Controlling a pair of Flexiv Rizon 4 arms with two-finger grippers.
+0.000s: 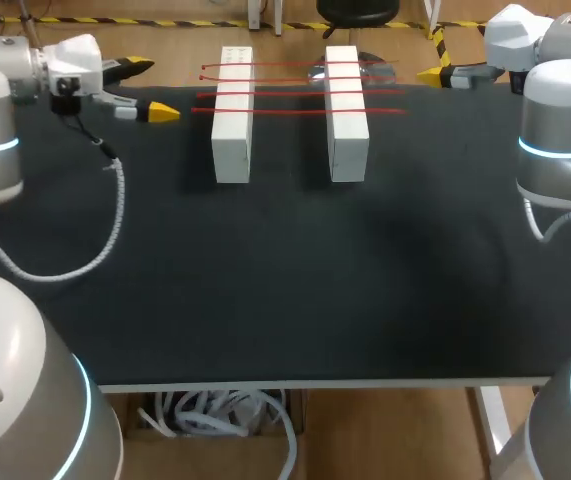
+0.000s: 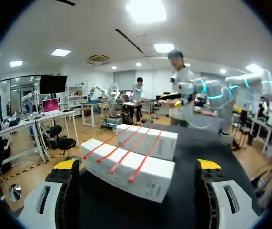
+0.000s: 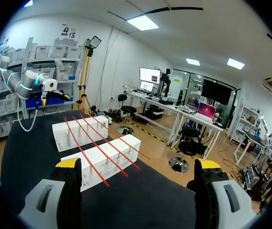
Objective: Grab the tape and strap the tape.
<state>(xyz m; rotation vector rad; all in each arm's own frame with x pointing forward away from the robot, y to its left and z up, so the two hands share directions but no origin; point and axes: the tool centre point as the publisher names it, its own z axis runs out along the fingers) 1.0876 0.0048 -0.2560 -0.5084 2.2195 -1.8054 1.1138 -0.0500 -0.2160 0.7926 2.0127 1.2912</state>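
Observation:
Several thin red tape straps [image 1: 300, 95] lie side by side across two white boxes, the left box [image 1: 232, 120] and the right box [image 1: 347, 125], at the back of the black table. My left gripper [image 1: 152, 90] hovers open to the left of the boxes, holding nothing. My right gripper [image 1: 435, 74] hovers open to their right, near the back edge. In the left wrist view the straps [image 2: 126, 157] and boxes [image 2: 150, 183] lie ahead of the open gripper [image 2: 136, 164]. The right wrist view shows the straps [image 3: 95, 148] ahead of its open gripper [image 3: 138, 163].
The left arm's grey cable [image 1: 110, 225] hangs in a loop over the table's left part. The black tabletop [image 1: 295, 280] runs wide in front of the boxes to its front edge [image 1: 315, 382].

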